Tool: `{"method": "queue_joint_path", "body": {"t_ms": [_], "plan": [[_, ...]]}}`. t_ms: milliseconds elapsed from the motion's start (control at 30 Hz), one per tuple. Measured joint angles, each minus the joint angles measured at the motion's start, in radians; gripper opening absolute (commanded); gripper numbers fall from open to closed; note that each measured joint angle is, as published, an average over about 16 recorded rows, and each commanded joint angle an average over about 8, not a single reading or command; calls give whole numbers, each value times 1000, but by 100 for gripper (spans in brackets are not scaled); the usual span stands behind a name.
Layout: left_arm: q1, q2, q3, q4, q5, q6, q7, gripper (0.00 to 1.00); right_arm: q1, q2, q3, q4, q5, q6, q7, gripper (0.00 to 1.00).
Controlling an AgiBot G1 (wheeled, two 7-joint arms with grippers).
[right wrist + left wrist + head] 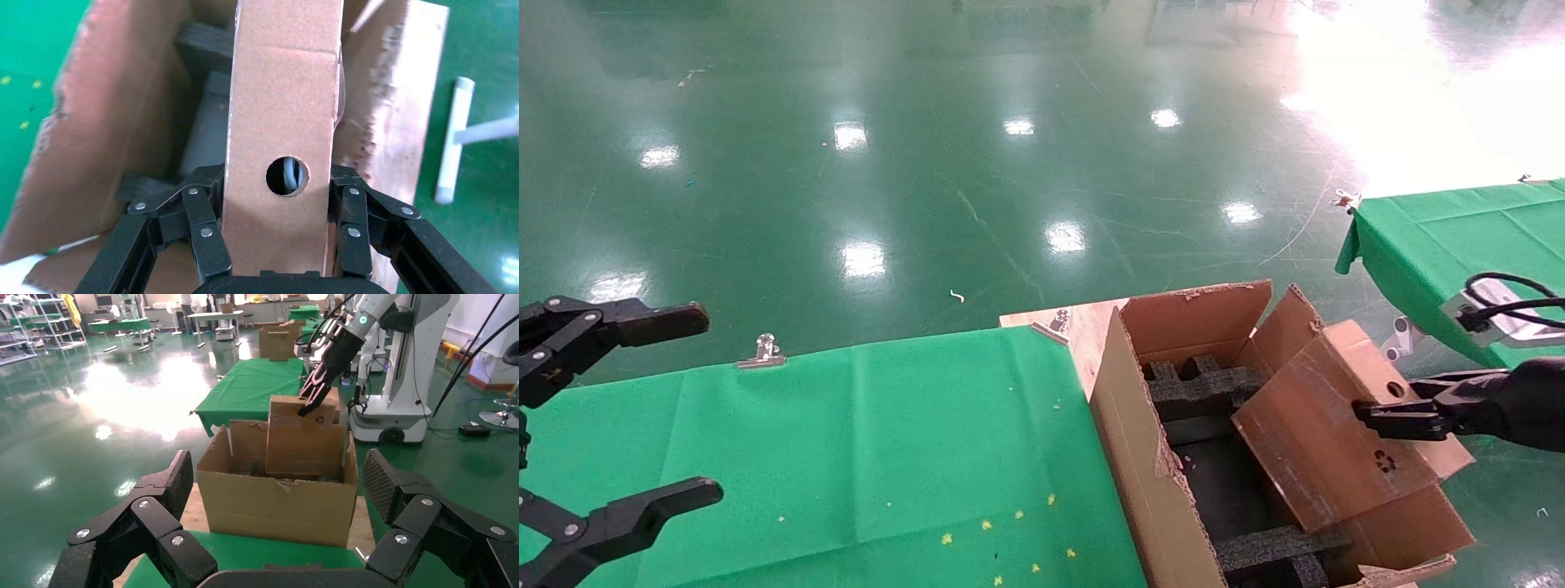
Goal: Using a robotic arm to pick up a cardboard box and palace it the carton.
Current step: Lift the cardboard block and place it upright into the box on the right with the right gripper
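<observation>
Cardboard box (1324, 433), flat, brown and scuffed, with a round hole and a small black recycling mark, hangs tilted over the open carton (1148, 457), its lower end dipping between the ragged flaps toward the black foam inserts (1201, 384). We see the right gripper (1365, 415) reaching in from the right, clamped on the box's upper end, fingers (205, 229) pressed against both broad faces. Our left gripper (695, 404) hovers wide open over the green tablecloth (887, 433), beside the carton.

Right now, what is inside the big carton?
Inside the carton sit black foam inserts. The right hand holds the small cardboard box partly lowered in, and it covers much of the floor. The left hand waits open over the green table.
</observation>
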Motion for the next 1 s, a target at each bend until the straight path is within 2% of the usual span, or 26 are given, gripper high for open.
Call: {"method": "queue_joint_path", "body": {"t_ms": [333, 767, 1000], "plan": [[0, 0, 0, 0, 0, 0, 0, 100, 11, 44, 4, 96, -117, 45, 139, 0], [0, 0, 0, 0, 0, 0, 0, 100, 4, 38, -2, 101, -128, 54, 165, 0], [0, 0, 0, 0, 0, 0, 0, 100, -30, 8, -33, 93, -143, 105, 227, 0]]}}
